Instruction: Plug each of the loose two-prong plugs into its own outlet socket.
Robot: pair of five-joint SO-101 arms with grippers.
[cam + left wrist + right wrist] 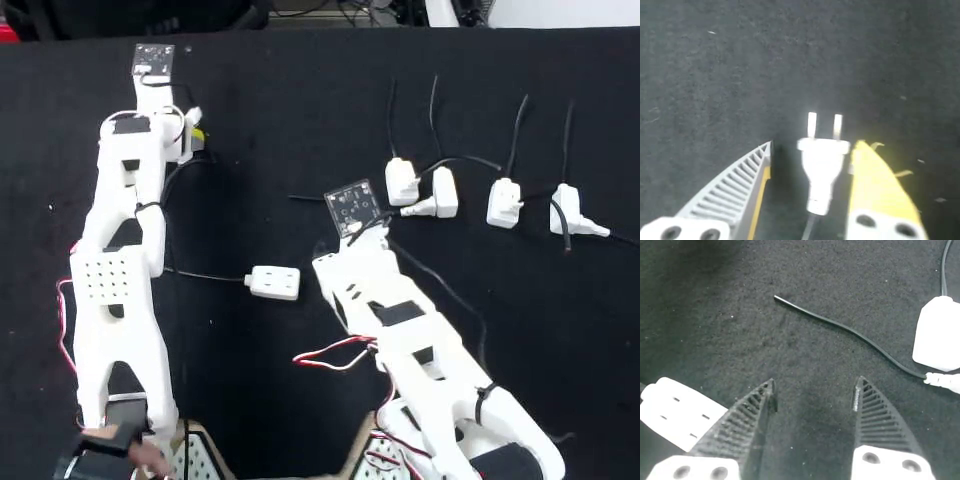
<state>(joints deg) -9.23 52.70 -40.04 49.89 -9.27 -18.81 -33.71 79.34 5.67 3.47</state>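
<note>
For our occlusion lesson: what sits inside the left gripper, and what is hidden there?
Inside the left gripper lies a white two-prong plug, prongs pointing outward, over the black table. The plug covers the table beneath it; its cord leaves the frame.

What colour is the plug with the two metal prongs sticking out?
The plug is white, with shiny silver prongs. The left wrist view shows it best.
</note>
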